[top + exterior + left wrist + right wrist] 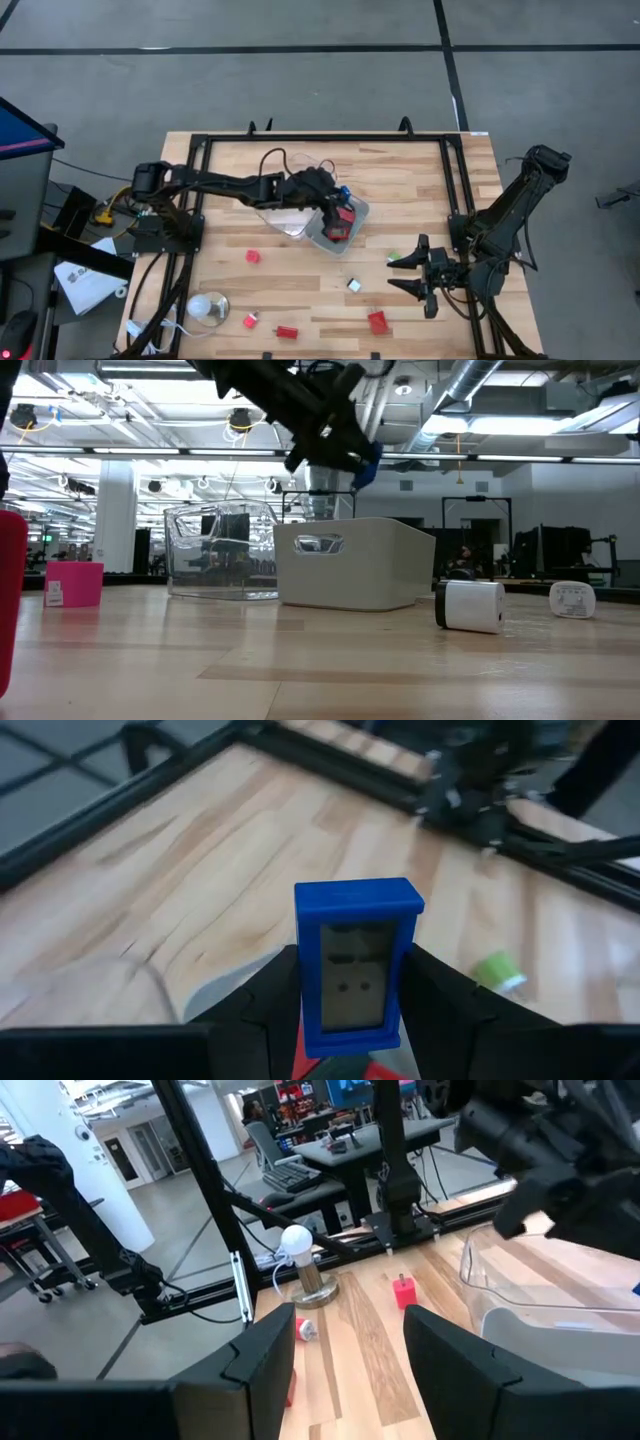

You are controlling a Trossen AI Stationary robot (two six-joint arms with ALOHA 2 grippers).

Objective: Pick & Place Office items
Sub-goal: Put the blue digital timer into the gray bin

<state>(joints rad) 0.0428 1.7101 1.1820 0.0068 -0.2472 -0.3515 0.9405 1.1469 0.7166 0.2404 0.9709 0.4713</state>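
My left gripper [338, 196] reaches from the table's left to the middle and is shut on a small blue block with a grey face [357, 955]. It hangs over a whitish tray [357, 212] holding red pieces [342, 222]. The block also shows high in the low view [368, 460]. My right gripper [410, 272] is open and empty, high over the table's right part, next to a green piece [395, 258]. Red pieces [253, 256] [377, 322] [287, 332] and a white-and-black piece [353, 285] lie loose on the wood. My left gripper pinches the blue block by its two narrow sides [306, 995], on the lower half, between its two fingers [265, 1005]. The upper half sticks out past the fingertips, in line with them. The block is lifted clear, above the whitish tray.
A clear tray [280, 213] stands next to the whitish one on its left. A round whitish object with a cord [208, 307] lies near the front left. A black frame [455, 190] runs round the table. People and desks show in the room beyond.
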